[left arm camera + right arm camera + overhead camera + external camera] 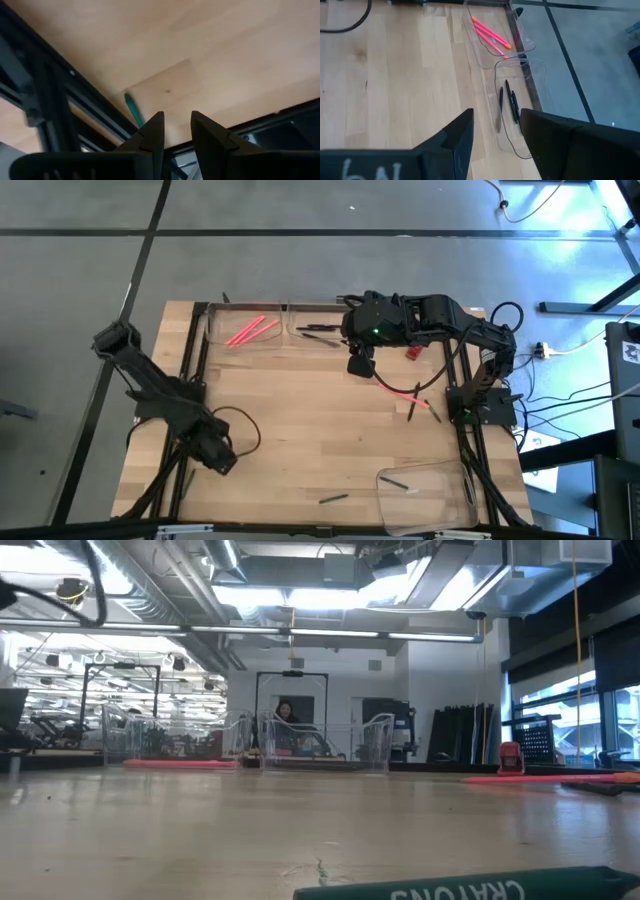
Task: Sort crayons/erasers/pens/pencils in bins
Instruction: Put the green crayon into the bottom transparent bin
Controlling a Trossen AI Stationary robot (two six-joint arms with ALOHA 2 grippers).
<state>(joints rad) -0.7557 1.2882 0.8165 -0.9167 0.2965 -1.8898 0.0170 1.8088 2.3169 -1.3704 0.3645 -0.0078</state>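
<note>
Two clear bins stand side by side at the table's far edge. One [245,330] holds bright pink sticks [490,32], the other [318,332] holds black pens [510,102]. A third clear bin [428,492] at the near right holds one dark green-grey stick. Loose on the wood lie a pink stick [403,394], a dark stick [412,409] and a green crayon [333,499], which also shows in the low view [470,888]. My right gripper [360,364] is open and empty, near the pens' bin. My left gripper [222,460] is open and empty at the near left, by a teal crayon [132,109].
A small red object [412,352] lies under my right arm near the table's far right. A black frame rail [60,95] runs along the table's left edge, close to my left gripper. A black cable [245,430] loops beside my left arm. Bare wood [300,420] fills the table's middle.
</note>
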